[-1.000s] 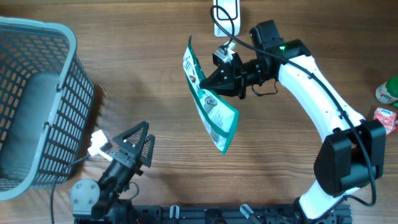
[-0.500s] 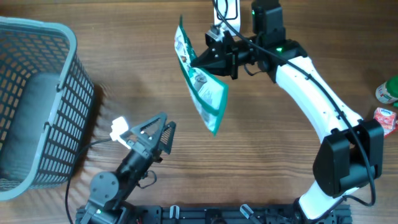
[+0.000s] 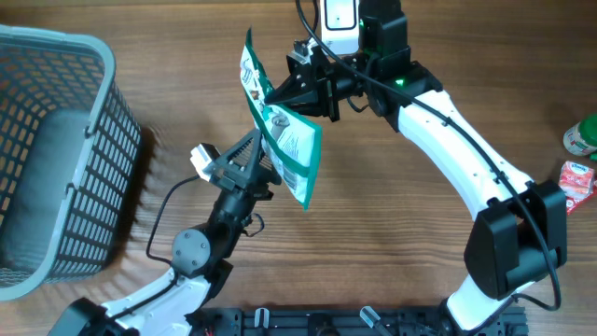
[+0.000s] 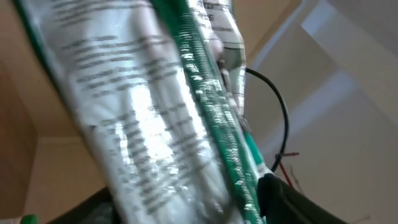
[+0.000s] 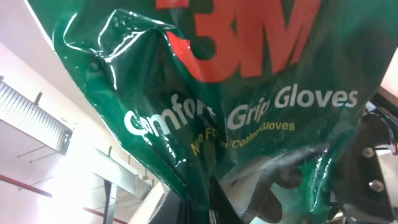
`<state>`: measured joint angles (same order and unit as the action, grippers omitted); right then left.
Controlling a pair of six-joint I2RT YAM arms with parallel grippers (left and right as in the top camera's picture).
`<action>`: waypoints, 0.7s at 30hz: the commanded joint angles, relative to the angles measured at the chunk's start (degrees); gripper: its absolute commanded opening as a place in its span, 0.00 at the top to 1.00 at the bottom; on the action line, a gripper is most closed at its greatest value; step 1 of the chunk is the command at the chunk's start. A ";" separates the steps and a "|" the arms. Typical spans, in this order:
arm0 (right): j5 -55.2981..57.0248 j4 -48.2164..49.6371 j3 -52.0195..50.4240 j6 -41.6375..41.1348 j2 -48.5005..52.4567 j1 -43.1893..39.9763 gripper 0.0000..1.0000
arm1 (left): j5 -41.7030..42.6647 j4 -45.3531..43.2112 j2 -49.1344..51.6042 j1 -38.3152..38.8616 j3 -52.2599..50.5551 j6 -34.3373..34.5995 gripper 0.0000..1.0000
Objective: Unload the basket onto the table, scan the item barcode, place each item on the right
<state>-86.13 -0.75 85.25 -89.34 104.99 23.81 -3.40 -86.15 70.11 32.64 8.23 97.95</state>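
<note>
1. The glove packet [image 3: 280, 140] hung in the air above the far middle of the bench [image 3: 401, 243], clear of the wood, with its top tilted to the far left and its bottom corner toward the near side
2. The right hand [image 3: 269, 95] was pressed together on the packet's upper part, pinching the film from the right; its wrist view showed mostly the packet [image 5: 217, 81], green printed side
3. The left hand [image 3: 250, 161] reached up from the near side to the packet's lower left edge, touching it or just beside it; its fingers were partly spread, though I could not tell whether they were closing on the film, and the packet [image 4: 155, 112] filled much of its wrist view
4. The packet looked light, thin and floppy, a glossy plastic sleeve that creased and threw glare; I judged it would sag and slip if held by one corner alone
5. The best hold seemed to be the sealed border, with a second grip on the opposite edge to pull it flat, fingers kept off the pale printed back where a barcode most likely sat
6. A white device [image 3: 338, 14] stood at the far edge just beyond the right hand, probably the scanner; glare or a fold across the code looked like the main risk
7. A grey basket [image 3: 56, 42] stood at the left, with a bottle [image 3: 583, 135] and a small carton [image 3: 578, 179] at the right edge, all well apart from the packet
</note>
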 commanded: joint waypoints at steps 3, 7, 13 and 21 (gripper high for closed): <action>-0.70 0.20 0.66 3.19 -0.11 -2.34 0.96 | 2.08 -0.81 0.50 0.26 0.24 1.53 0.84; 4.17 0.09 0.63 22.18 0.13 -6.97 0.38 | 7.32 -0.63 0.50 0.24 0.24 1.38 0.96; 20.52 -16.22 0.15 52.43 0.66 -10.64 0.00 | 15.37 -0.66 0.46 0.20 0.24 -9.14 0.96; 47.93 -50.93 0.17 71.36 0.66 -15.13 0.00 | 40.96 14.47 0.46 -9.66 0.24 -33.16 0.96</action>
<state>-40.91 -48.77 85.30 -24.08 105.08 11.40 26.11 -74.32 70.57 25.58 8.36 76.25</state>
